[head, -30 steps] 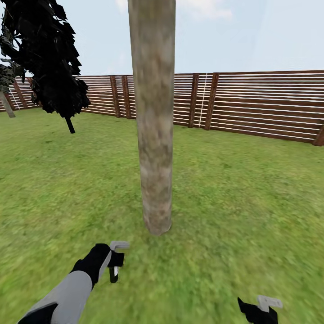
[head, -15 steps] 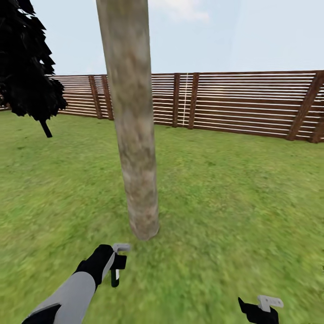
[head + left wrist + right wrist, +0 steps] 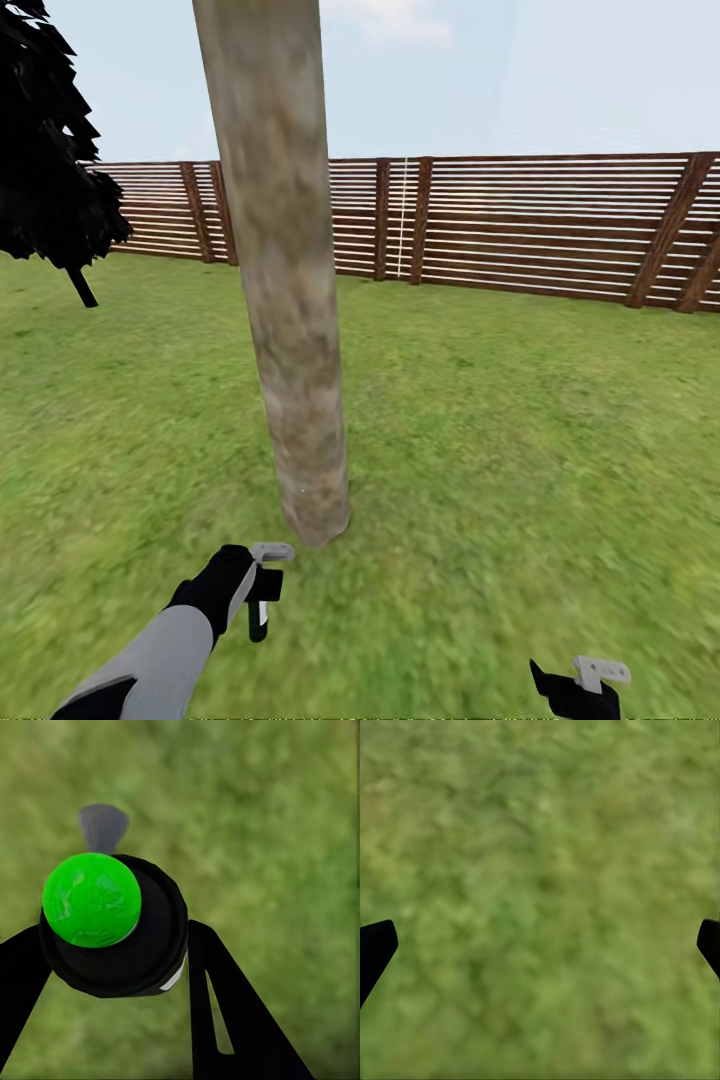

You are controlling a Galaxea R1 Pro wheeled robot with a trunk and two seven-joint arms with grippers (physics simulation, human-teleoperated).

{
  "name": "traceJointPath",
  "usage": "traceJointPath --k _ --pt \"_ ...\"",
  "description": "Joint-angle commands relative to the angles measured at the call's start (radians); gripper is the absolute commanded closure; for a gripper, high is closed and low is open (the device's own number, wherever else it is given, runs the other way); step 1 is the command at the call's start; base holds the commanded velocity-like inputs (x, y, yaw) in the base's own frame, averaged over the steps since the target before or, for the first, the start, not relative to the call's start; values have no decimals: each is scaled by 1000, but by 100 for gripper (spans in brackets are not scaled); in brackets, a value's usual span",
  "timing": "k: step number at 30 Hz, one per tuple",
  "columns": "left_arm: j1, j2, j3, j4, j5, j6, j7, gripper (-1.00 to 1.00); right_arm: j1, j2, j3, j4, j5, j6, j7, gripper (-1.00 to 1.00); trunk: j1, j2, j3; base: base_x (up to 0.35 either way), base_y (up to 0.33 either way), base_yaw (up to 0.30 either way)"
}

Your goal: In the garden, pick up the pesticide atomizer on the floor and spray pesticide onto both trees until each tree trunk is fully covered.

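Small dark pesticide atomizer with a white strip and a bright green round cap sits pinched between the black fingers of the left gripper, low at about 7 o'clock in the head view. Thick mottled grey-brown tree trunk rises from the green lawn just beyond, at 12 o'clock from that gripper. Right gripper at 5 o'clock, fingers spread over grass; brown horizontal-slat wooden fence behind.

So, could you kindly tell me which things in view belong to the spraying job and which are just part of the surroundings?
Belongs to the job:
- pesticide atomizer, held in the left pincer
- tree trunk, close ahead of it

Just surroundings:
- wooden fence
- dark leafy tree further off to the left
- lawn
- right pincer, open over grass
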Motion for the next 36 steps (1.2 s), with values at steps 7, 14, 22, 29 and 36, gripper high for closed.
traceJointPath --k 7,14,22,29,36 --pt "0 -27 -2 27 2 0 -3 100 0 0 0 0 0 0 0 -100 0 0 -5 0 0 0" --pt "-2 -49 0 28 0 0 7 100 0 1 1 1 1 0 1 -100 0 0 -5 0 0 0" --pt "0 -31 -5 30 -3 -2 8 100 0 0 1 2 2 0 0 -100 0 0 -5 0 0 -218" --pt "0 -36 0 28 -2 -3 8 100 0 -1 0 1 2 0 0 -100 0 0 -5 0 0 -219" --pt "-14 -10 -3 12 -5 72 2 100 0 -2 0 1 2 -1 0 -100 0 0 -5 0 0 -5"
